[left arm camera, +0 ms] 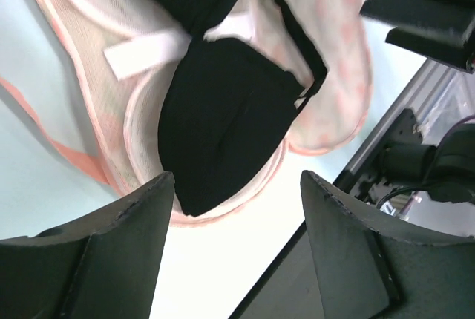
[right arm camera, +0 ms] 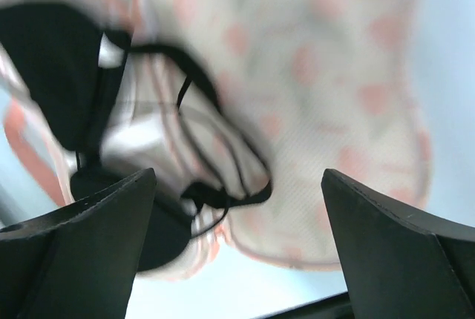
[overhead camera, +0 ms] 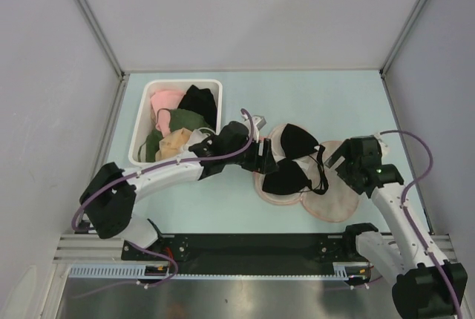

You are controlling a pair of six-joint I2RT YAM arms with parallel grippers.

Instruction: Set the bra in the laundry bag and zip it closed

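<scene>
Near edge: black mounting plate (overhead camera: 252,245) with both arm bases bolted on. Left arm reaches from the lower left toward the table (overhead camera: 334,104) centre, and the left gripper (left arm camera: 236,189) hangs just above the near end of the laundry bag (overhead camera: 334,202). Its fingers are spread wide with nothing between them; the wrist view shows a black cup right below the gap. The right gripper (right arm camera: 237,182) sits at the bag's right side, fingers also wide apart and gripping nothing, looking down at the printed cover and a thin black strap. The bag lies unzipped and spread flat mid-table, pale pink round insides to the left and the beige-pink printed half flopped out to the right. The bra (overhead camera: 288,176) lies on the open bag, one cup in the nearer pink hollow, the other on the farther one, straps trailing over toward the printed half. Farther back on the left stands a white bin (overhead camera: 138,141) holding a beige garment (overhead camera: 174,141), green garment (overhead camera: 182,120), pink garment (overhead camera: 167,102) and black garment (overhead camera: 199,100).
</scene>
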